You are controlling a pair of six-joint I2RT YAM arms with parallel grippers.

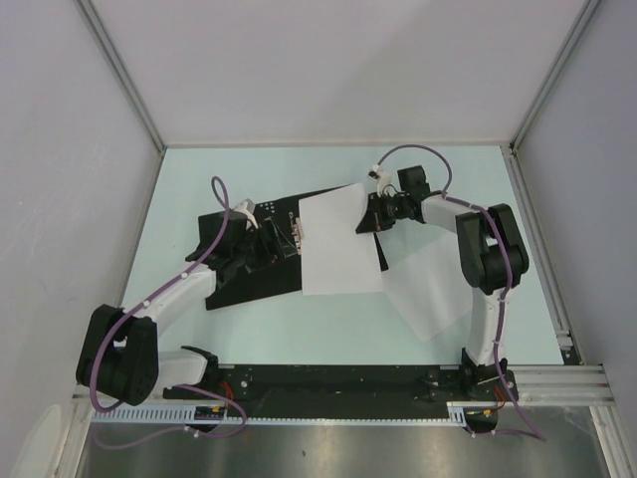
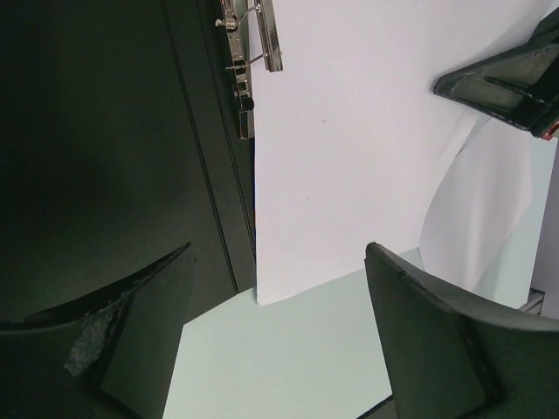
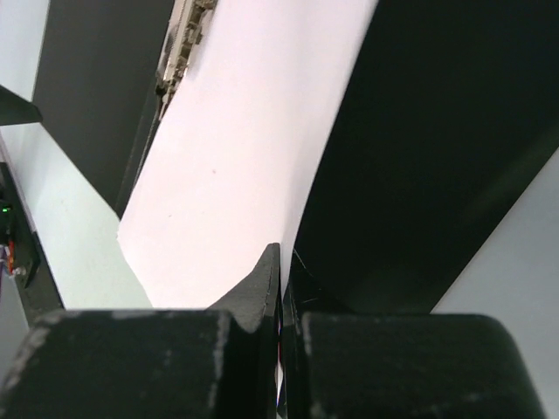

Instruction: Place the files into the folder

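**Folder lying open, one sheet pinched at its edge over the black interior**

No brand or legible writing can be made out. A few pale specks beside the clip [image 2: 258, 35] are seen in the overhead view, possibly print or hardware, but they are too small to be read. Both sheets appear blank white at this resolution.

The folder [image 1: 249, 287] is laid flat and open on the pale green table [image 1: 299, 339], left of centre, with its matte black inside facing up. The metal clip is mounted along the middle of the folder, beside the spine fold.

The first sheet [image 1: 338, 249] is spread over the right half of the folder, with its left edge lying just beside the clip and its near edge reaching past the folder onto the table. Its far right corner is raised off the surface. That edge is gripped by the right gripper [image 1: 373, 214], whose jaws are clenched flat together on the paper.

The second sheet [image 1: 433, 294] is left on the table to the right, lying at an angle, with one corner tucked under the first sheet.

The left gripper [image 1: 271, 242] is held over the left half of the folder with its jaws spread wide and nothing between the fingers [image 2: 131, 340].
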